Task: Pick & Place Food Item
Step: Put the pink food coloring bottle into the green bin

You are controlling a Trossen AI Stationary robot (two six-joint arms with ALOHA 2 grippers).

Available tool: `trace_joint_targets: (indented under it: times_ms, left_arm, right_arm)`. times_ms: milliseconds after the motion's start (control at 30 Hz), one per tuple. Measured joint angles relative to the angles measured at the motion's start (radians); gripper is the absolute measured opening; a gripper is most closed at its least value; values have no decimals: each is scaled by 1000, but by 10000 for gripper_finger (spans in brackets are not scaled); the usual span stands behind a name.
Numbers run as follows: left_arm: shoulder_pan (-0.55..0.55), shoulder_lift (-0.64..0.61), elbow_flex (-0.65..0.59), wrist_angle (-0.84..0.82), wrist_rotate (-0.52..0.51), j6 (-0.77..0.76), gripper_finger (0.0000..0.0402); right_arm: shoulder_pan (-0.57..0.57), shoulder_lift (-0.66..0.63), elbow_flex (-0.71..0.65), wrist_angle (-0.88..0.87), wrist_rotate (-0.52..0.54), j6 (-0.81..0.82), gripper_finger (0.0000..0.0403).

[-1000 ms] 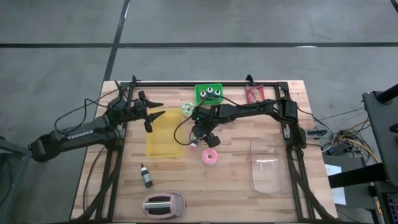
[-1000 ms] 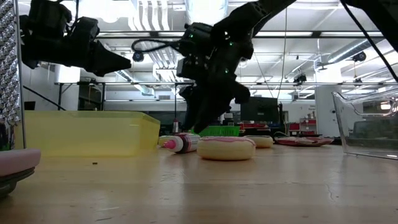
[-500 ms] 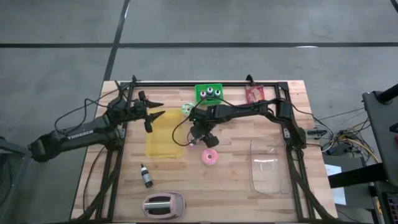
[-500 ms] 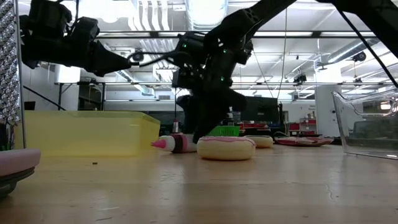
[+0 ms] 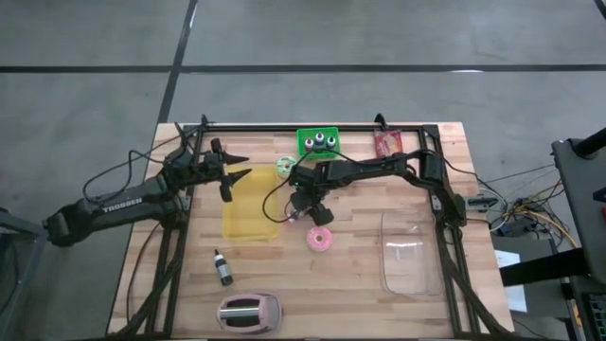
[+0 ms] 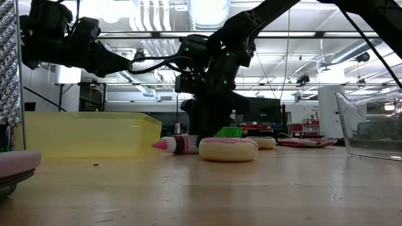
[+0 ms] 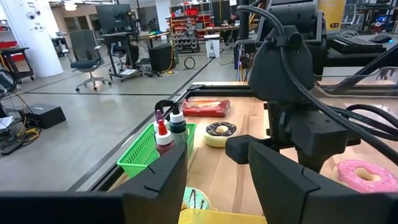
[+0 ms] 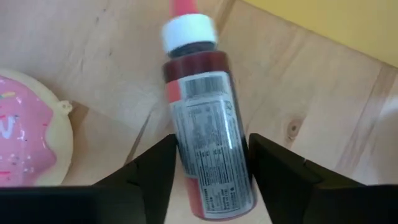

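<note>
The red sauce bottle (image 8: 202, 137) lies on its side on the bench (image 5: 360, 284), just beside the yellow tray (image 5: 248, 210) and near the pink donut (image 5: 320, 238). The right gripper (image 8: 208, 180) is down over it, jaws parted on either side of the body, not visibly clamped. The pick is barely under way; closing, lifting and placing all appear to remain. The left gripper (image 5: 239, 163) hovers over the tray's far end, jaws released and empty.
</note>
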Motion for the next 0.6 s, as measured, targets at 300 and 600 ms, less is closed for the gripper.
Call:
trace_joint_targets:
  times_ms: [300, 600]
  left_arm:
    - [0, 0, 0, 2, 0, 0, 174]
    - [0, 0, 0, 2, -1, -1, 174]
  right_arm:
    - [0, -2, -2, 1, -1, 28, 72]
    - [0, -7, -6, -42, -12, 77, 72]
